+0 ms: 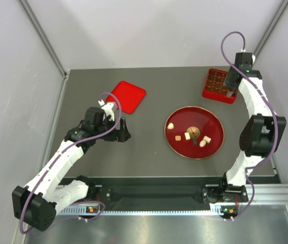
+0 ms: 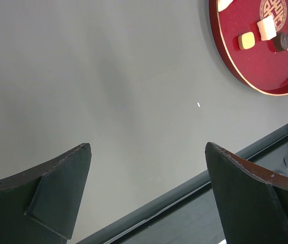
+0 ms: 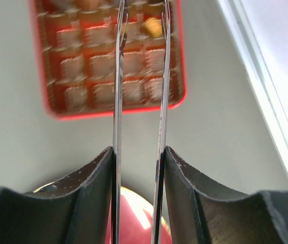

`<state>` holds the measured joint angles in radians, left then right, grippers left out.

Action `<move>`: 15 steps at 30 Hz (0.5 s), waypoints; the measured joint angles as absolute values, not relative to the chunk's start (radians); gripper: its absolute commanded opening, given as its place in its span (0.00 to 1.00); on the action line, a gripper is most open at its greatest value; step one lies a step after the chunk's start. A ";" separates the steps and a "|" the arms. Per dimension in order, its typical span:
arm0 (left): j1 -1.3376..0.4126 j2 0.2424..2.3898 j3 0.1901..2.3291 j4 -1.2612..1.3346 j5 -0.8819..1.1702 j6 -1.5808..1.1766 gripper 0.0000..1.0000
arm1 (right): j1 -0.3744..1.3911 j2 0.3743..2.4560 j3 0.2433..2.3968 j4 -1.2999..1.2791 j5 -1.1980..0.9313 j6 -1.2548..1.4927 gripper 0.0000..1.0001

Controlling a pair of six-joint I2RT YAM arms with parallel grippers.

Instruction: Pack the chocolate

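Right fingers point(image 3: 95, 173) clamp the thin tongs point(image 3: 118, 101), whose blades stand slightly apart over the far row of the red compartment box point(image 3: 72, 114). A tan chocolate point(image 3: 152, 26) shows between them, apparently seated in a cell. Other pieces lie on the red plate point(image 1: 184, 112), well apart from the box. Left fingers point(image 2: 57, 183) are spread wide and empty above the counter point(image 2: 108, 76). Recommended: keep the tongs open and carry them back to the plate for the next piece.
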<state>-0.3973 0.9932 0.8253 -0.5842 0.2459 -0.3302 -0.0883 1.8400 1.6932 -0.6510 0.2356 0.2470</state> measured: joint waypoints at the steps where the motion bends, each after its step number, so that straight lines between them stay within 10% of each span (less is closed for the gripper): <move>1: -0.397 0.993 0.826 -0.584 0.246 -0.330 0.99 | -0.076 1.812 1.679 -0.651 0.235 0.247 0.42; 15: -0.397 0.993 0.826 -0.584 0.245 -0.330 0.99 | 0.282 1.434 1.274 -0.715 0.175 0.252 0.42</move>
